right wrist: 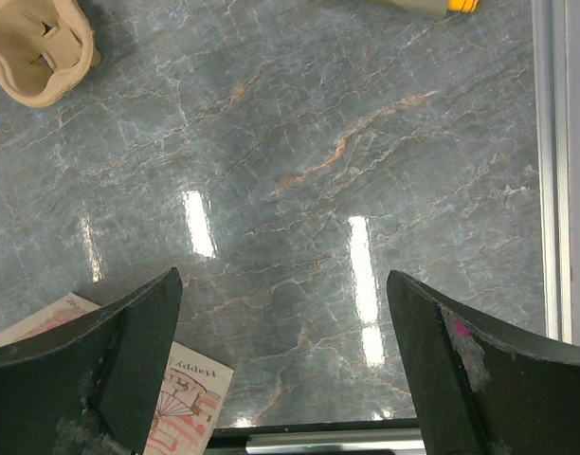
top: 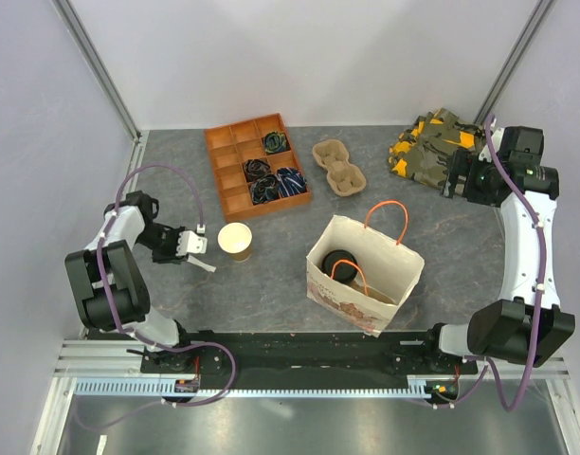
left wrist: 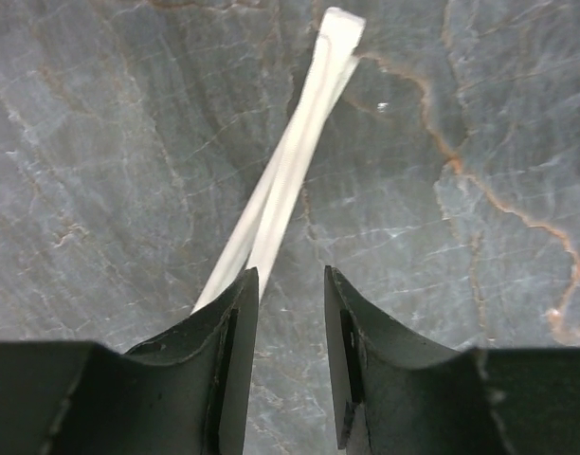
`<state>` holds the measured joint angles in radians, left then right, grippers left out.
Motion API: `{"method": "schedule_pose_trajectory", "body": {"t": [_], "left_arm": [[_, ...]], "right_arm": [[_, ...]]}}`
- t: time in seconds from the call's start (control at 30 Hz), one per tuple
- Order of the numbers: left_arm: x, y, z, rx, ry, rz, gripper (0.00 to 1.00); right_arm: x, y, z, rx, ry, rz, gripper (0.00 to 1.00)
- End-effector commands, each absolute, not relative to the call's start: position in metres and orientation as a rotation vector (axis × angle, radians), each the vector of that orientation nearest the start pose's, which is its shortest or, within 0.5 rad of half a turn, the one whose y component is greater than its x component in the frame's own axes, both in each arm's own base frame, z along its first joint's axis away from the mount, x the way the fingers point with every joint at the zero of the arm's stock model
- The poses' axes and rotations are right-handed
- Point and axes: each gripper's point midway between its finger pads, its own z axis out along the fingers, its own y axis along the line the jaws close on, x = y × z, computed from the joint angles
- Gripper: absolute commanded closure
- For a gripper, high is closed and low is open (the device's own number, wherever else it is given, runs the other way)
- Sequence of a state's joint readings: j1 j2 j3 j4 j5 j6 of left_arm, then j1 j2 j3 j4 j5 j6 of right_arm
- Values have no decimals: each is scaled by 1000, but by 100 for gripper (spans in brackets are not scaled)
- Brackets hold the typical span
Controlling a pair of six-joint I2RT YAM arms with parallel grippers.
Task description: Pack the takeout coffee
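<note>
Toward the near edge, mid-bench, the paper bag [top: 352, 294] stood open with the takeout coffee [top: 339, 261] already upright inside, its black lid showing. The packing looked essentially done, so the step in hand was probably the white wrapped sticks [left wrist: 290, 161] lying near the left edge. To lift them well, the left hand [left wrist: 290, 275] would need to centre over them and drop until its fingers straddled the pair, since the sticks ran under the left finger rather than into the gap. That hand hung low over the bench, pitched down, fingers narrowly apart and empty, with the lidless cup [top: 235, 240] just beside it. By the far-right corner the right hand [right wrist: 285, 280] hovered, spread wide and holding nothing, close to the camouflage cloth [top: 427, 147].
</note>
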<state>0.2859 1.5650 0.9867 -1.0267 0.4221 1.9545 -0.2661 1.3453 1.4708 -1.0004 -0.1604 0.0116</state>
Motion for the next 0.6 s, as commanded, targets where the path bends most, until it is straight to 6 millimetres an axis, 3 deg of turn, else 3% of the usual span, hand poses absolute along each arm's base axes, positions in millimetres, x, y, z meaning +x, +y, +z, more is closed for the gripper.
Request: {"method": "schedule_pose_trajectory", "body": {"t": [0.0, 0.57], "left_arm": [[278, 40, 36, -2755, -2206, 294, 60], [265, 47, 11, -2734, -2113, 309, 77]], "right_arm": [[316, -57, 252, 259, 2392, 85, 2], [306, -63, 252, 292, 2391, 67, 2]]}}
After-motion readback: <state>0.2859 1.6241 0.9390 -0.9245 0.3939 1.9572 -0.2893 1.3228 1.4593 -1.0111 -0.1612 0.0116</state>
